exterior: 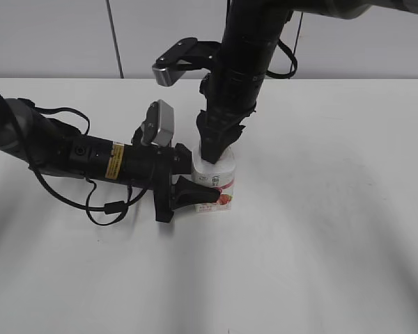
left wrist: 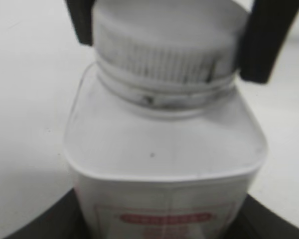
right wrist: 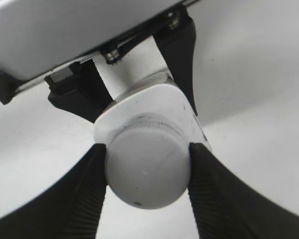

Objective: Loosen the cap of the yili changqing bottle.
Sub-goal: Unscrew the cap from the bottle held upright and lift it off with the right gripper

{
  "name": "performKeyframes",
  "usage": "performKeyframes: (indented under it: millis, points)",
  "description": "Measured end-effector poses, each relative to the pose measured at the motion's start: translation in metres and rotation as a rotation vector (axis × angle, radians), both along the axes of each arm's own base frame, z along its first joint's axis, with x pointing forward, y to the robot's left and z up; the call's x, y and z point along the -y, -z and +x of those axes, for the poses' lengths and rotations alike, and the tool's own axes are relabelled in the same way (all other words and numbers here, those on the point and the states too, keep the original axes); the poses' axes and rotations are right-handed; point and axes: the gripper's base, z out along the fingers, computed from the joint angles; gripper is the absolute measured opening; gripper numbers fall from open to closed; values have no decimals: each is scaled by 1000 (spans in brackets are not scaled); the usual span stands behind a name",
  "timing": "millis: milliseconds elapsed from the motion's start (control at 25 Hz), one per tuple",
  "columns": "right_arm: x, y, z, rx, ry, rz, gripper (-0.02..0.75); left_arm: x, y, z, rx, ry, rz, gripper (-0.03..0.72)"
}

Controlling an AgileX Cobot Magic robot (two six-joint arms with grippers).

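There, the yili changqing bottle (exterior: 216,182) was stood upright on the white table (exterior: 320,229), with its long way running up and down and its neck pointed at the ceiling. It was set near the middle of the table. In the exterior view, the side with the pink band and red fruit picture was turned toward the camera.

From the left, the bottle's body was flanked low down by the left gripper (exterior: 195,189), which was laid almost flat along the table. Its dark fingers (exterior: 195,192) were part open on both sides of the body, and in the left wrist view the bottle (left wrist: 164,164) was seen right between them.

On top, the cap (right wrist: 147,167) was pinched by the right gripper (right wrist: 148,172), which was brought straight down from above. Its black pads (right wrist: 209,184) were pressed on two sides of the ribbed rim, closed as far as the cap let them. The ribbed side of the cap (left wrist: 167,50) was seen close up in the left wrist view.

Plenty of bare table was left in front, to the right and behind. The far edge of the table was met by a grey wall (exterior: 56,35).
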Motion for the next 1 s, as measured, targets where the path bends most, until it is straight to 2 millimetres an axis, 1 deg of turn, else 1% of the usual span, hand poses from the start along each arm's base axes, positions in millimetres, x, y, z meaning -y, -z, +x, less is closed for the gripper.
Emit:
performKeyframes:
  millis: [160, 600, 1000]
  points:
    - [0, 0, 0, 24, -86, 2, 397, 0, 0, 0, 0, 0, 0, 374]
    - [0, 0, 0, 110, -400, 7, 396, 0, 0, -1, 0, 7, 1, 373]
    - [0, 0, 0, 117, -427, 9, 396, 0, 0, -1, -2, 7, 1, 373]
